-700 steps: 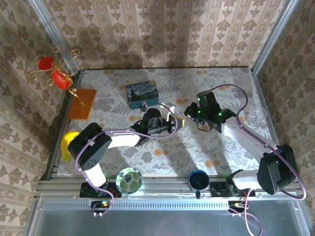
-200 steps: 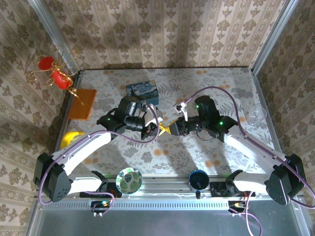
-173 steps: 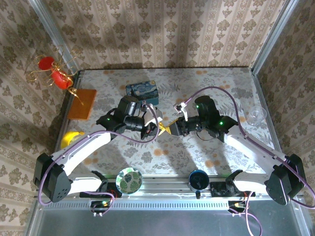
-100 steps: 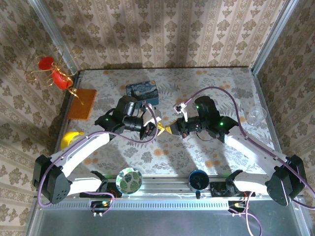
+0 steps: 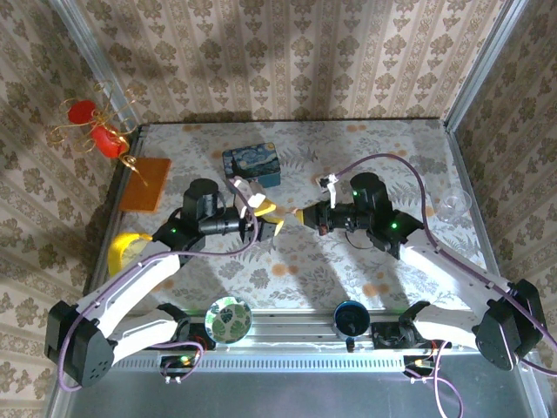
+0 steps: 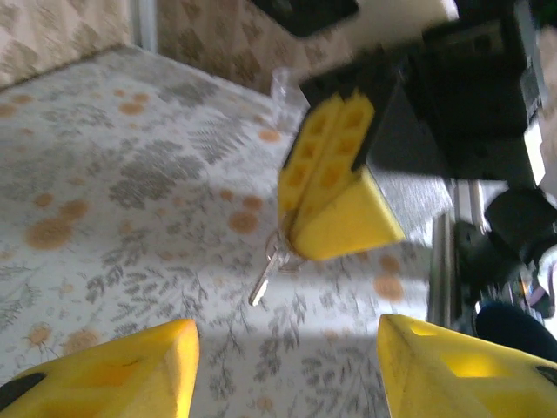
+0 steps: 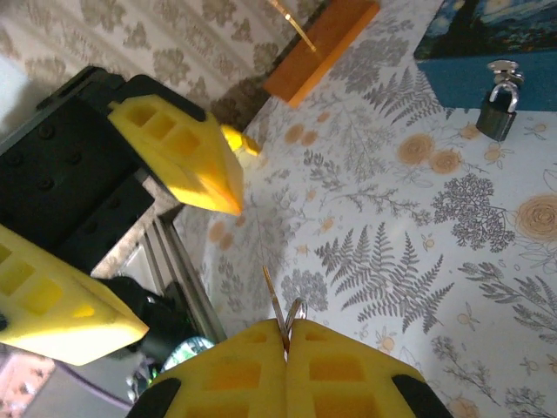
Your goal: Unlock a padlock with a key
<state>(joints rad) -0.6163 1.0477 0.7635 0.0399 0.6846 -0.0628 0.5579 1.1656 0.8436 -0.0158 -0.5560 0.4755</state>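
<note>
My right gripper [image 7: 285, 329] is shut on the key [image 7: 277, 300], a thin silvery sliver with a small ring that sticks out past its yellow fingertips above the table. In the left wrist view the key [image 6: 265, 277] hangs from the right gripper's closed fingers [image 6: 335, 187]. My left gripper [image 6: 285, 357] is open and empty, facing the key with a gap between them. From the top, the left gripper [image 5: 268, 216] and right gripper [image 5: 301, 216] point at each other mid-table. The small grey padlock [image 7: 498, 113] hangs from the blue tin's clasp.
The blue starry tin [image 5: 251, 165] sits behind the grippers. An orange block [image 5: 144, 183] and a banana [image 5: 128, 246] lie at the left. A red-and-gold ornament [image 5: 96, 126] hangs at the far left corner. A patterned dish [image 5: 229, 320], a dark cup [image 5: 350, 318] and a clear cup [image 5: 453, 205] stand around.
My left gripper has opened and drawn back to the left, away from the right gripper. The right gripper has closed on the key and lifted slightly toward the left.
</note>
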